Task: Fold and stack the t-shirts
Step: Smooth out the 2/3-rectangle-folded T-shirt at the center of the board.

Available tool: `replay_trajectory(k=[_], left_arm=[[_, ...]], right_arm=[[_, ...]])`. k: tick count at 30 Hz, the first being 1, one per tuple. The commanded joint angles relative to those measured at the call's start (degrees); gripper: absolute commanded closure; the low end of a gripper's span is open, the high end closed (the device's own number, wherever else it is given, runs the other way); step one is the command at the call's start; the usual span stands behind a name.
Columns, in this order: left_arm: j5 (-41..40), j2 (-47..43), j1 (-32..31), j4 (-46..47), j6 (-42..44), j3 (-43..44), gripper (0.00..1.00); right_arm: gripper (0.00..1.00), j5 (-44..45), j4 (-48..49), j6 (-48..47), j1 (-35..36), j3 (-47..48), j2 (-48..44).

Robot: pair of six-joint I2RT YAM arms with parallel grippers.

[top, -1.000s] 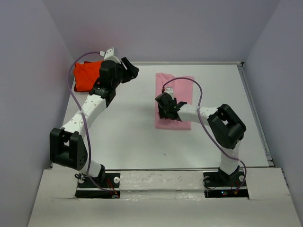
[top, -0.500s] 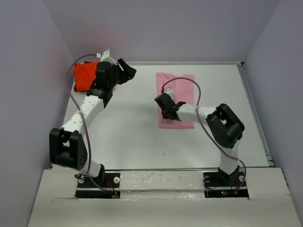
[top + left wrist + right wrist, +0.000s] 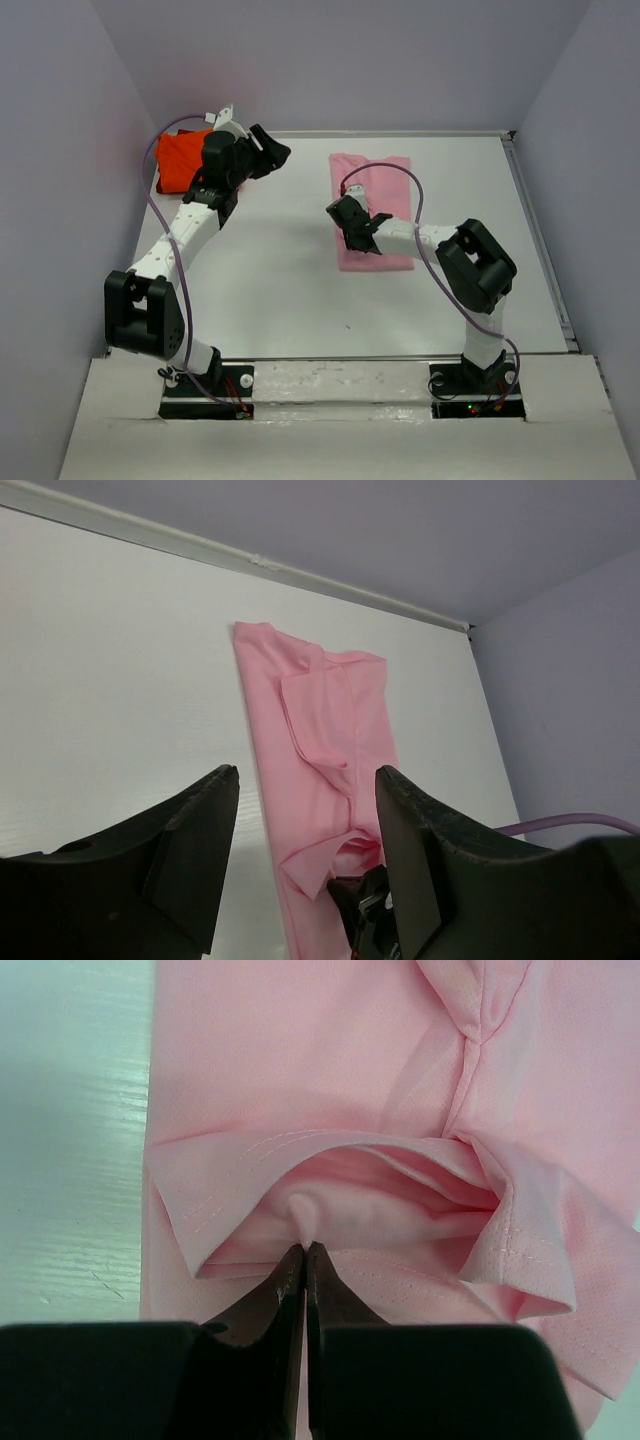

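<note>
White bench point(image 3: 280, 290) | right jaws closed on a thin pinch of pink shirt point(image 3: 330, 1080) hem, rest spread beyond the tips | left jaws open, empty, orange shirt point(image 3: 178, 160) behind them | risk: pinch likely catches one layer only, so it slips or drags the shirt crooked when lifted.

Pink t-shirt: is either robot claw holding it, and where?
The right gripper is shut on the light pink cloth t-shirt, pinching a pucker of fabric beneath its lifted hemmed edge. The left gripper holds nothing.
</note>
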Motion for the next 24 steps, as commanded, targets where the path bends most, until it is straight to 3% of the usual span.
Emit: replay_trajectory(k=[1,13,14,15,21,24], left_arm=[[2.0,-1.0,-0.1,2.8,-0.2,-0.4,0.34],[3.3,-0.6,0.0,3.0,-0.2,-0.3,0.34],[3.4,-0.5,0.0,3.0,-0.2,-0.3,0.34],[3.4,-0.3,0.0,3.0,-0.2,-0.2,0.34],[4.1,-0.1,-0.1,3.1,-0.3,-0.2,0.34],[4.3,0.0,-0.1,3.3,-0.4,-0.3,0.34]], right_arm=[[0.95,3.3,-1.4,-2.3,-0.1,3.9,-1.8],[0.91,6.3,-2.2,-7.2,-1.2,11.6,1.6],[0.89,6.5,-2.2,-7.4,-1.2,12.0,2.0],[0.79,6.6,-2.2,-7.5,-1.7,12.8,2.4],[0.57,5.6,-2.1,-9.0,-3.5,15.9,6.0],[0.54,5.4,-2.1,-9.4,-4.1,17.5,7.8]])
